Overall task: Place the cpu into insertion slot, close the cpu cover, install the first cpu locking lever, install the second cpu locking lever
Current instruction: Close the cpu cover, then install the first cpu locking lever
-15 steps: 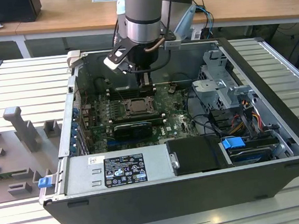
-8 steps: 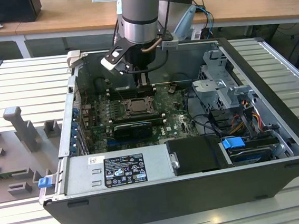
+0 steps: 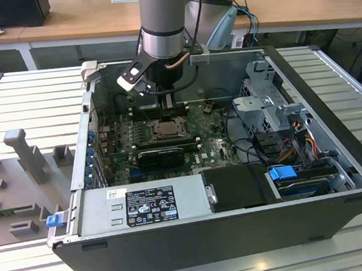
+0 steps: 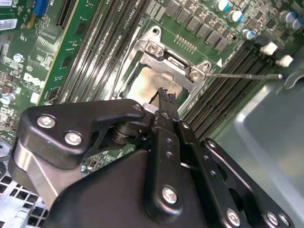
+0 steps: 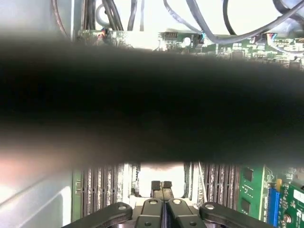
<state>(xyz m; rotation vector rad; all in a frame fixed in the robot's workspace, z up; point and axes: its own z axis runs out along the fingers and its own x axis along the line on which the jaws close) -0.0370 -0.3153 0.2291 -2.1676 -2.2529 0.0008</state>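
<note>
Nearest the onlooker, the open black steel computer case (image 3: 210,241) lies on its side, with a grey metal power-supply box (image 3: 111,212) along its near wall. Beyond it lies the green motherboard (image 3: 217,148), carrying the square silvery-framed insertion slot (image 3: 166,129) directly under the arm.

The black 2-fingered gripper (image 5: 161,186) hangs just above the slot with its fingers pressed together and nothing visible between them. In the second wrist view the thin silvery metal cpu cover (image 4: 166,64) frames a pale centre. I cannot tell whether that centre is the cpu seated or bare contacts. 1 thin steel wire locking lever (image 4: 247,75) juts from the socket corner across the long black memory slots (image 4: 218,97); I judge it unlatched.

Risks noted:
- A descent off-centre would put the narrow fingertips on the pale centre, bending contacts or marking the chip.
- Pressure on the cover over a chip not lying square would jam it.
- The springy lever could slip off so slim a tip and whip back onto the memory slots.
</note>
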